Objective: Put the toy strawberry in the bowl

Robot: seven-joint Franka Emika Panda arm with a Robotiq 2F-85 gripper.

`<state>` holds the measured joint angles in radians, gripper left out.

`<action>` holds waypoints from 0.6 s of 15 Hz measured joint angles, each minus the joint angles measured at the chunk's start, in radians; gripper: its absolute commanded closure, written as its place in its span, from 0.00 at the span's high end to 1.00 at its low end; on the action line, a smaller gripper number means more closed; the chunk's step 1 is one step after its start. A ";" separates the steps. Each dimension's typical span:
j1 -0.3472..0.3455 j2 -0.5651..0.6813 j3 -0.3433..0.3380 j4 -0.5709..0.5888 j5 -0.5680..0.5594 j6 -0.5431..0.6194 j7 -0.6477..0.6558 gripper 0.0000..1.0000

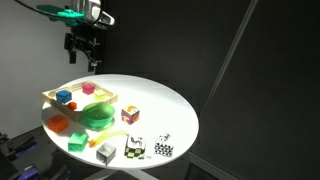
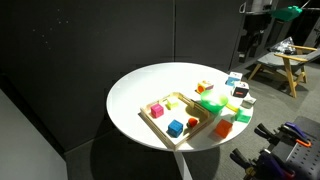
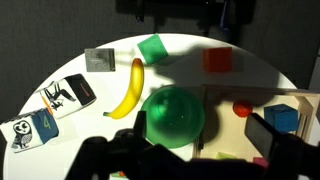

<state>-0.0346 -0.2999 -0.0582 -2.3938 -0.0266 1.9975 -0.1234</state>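
Wrist view, left to right: patterned cubes [image 3: 68,93], banana [image 3: 128,88], green bowl [image 3: 172,115]. Then the toy strawberry [image 3: 241,109], lying in the wooden tray [image 3: 222,130] near the bowl, not touching it. Blue cube [image 3: 283,118] next. My pincer [image 1: 88,60] hangs high above the table [image 1: 170,105], fingers spread wide, holding nothing.

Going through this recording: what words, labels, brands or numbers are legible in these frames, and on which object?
Only a digit can be read, in the wrist view.
Lower printed block, wrist view: black-and-white graphics, and a "4" on its blue face.
Upper printed block, wrist view: the same, too blurred.
In both exterior views, everything is too small to read.
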 measured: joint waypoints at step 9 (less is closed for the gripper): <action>0.027 0.062 0.035 0.009 0.000 0.032 0.002 1.00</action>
<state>-0.0076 -0.2377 -0.0232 -2.3845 -0.0266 2.0291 -0.1212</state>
